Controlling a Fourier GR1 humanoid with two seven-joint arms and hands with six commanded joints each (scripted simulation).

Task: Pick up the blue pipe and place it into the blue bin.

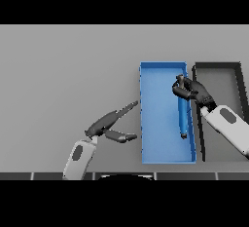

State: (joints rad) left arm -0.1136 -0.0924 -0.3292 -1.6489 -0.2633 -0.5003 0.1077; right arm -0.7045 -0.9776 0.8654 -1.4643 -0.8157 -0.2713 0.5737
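Right hand (190,90) is curled around the top end of the blue pipe (183,116), which hangs over the right side of the blue bin (165,159); looks like its lower tip touches the floor, hard to say. Black bin (237,70) sits just beside, by the table's right edge. Left hand (111,123) rests left of the blue bin, fingers straight and spread.

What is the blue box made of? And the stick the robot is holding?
The blue bin looks like smooth, matte plastic: flat even colour, thin straight walls. The blue pipe, in the right hand, looks like plastic too, with a darker end; metal is possible.
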